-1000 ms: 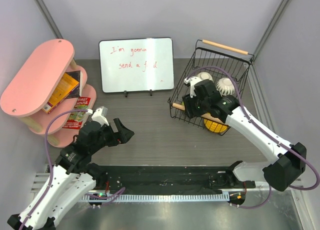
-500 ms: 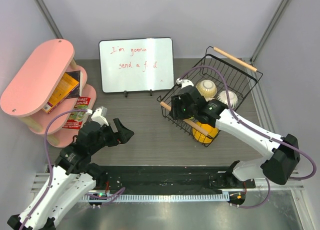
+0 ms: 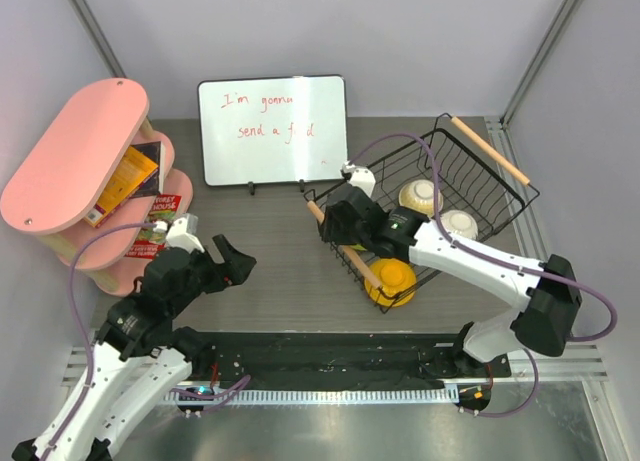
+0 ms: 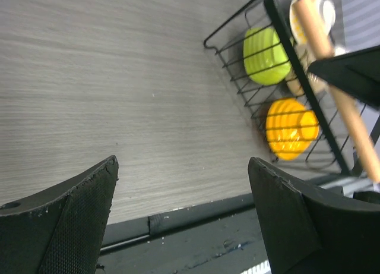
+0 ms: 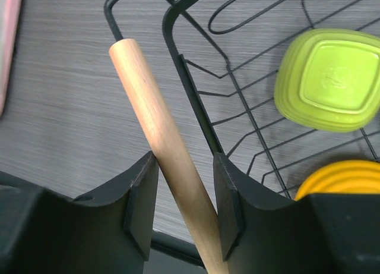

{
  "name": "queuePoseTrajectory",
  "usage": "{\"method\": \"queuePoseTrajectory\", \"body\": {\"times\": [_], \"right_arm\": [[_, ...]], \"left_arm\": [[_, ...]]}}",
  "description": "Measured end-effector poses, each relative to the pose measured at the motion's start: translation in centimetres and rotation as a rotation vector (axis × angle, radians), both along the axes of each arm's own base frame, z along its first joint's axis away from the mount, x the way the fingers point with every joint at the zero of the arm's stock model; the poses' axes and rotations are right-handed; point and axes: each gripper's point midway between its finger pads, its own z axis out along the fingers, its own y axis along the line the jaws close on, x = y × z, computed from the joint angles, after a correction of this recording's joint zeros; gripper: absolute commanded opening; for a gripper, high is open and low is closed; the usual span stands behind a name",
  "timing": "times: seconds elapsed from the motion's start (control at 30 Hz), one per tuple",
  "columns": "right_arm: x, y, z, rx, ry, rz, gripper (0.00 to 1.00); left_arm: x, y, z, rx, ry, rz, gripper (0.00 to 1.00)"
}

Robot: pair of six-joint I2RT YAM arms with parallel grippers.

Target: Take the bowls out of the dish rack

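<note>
The right gripper point(image 5: 184, 167) is clamped on the near wooden handle point(image 5: 142, 90) of the dish rack point(image 3: 487, 188), one finger tight against each side. The rack sits skewed on the table point(image 4: 89, 78), right of centre, and holds an orange bowl point(image 5: 338, 179), a lime green bowl point(image 5: 328, 78) and two pale bowls point(image 3: 420, 194). The left gripper point(image 4: 183, 167) hangs over the table, its fingers wide apart with nothing between them.

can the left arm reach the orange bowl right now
Probably not directly. The orange bowl sits inside the rack, behind its wire wall and the handle that the right end effector straddles. The open left end effector would likely need to come over the top, past the right arm.
</note>
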Motion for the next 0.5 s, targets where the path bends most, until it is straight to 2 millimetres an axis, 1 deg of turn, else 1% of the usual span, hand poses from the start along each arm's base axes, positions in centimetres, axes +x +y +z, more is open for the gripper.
{"method": "queuePoseTrajectory", "body": {"times": [0.13, 0.17, 0.2, 0.23, 0.3, 0.4, 0.5], "right_arm": [[0.3, 2.7, -0.1, 0.058, 0.011, -0.033, 0.01], [0.7, 3.7, 0.1, 0.085, 0.016, -0.045, 0.01], [0.8, 4.2, 0.1, 0.095, 0.019, -0.048, 0.01], [1.1, 4.9, 0.0, 0.106, 0.024, -0.057, 0.01], [1.7, 6.1, 0.1, 0.122, 0.030, -0.073, 0.01], [3.0, 8.1, 0.2, 0.165, 0.034, -0.107, 0.01], [4.0, 9.8, 0.2, 0.195, 0.038, -0.127, 0.01]], "left_arm": [[0.2, 1.6, 2.3, 0.017, -0.054, 0.071, 0.92], [0.2, 2.0, 2.9, 0.017, -0.071, 0.089, 0.93], [0.2, 2.4, 3.4, 0.018, -0.087, 0.106, 0.93], [0.1, 2.8, 3.8, 0.020, -0.099, 0.123, 0.96], [-0.1, 3.8, 4.2, 0.027, -0.118, 0.161, 0.98], [-0.6, 5.5, 4.0, 0.041, -0.130, 0.233, 0.98], [-1.1, 6.7, 4.2, 0.042, -0.151, 0.280, 0.98]]}}
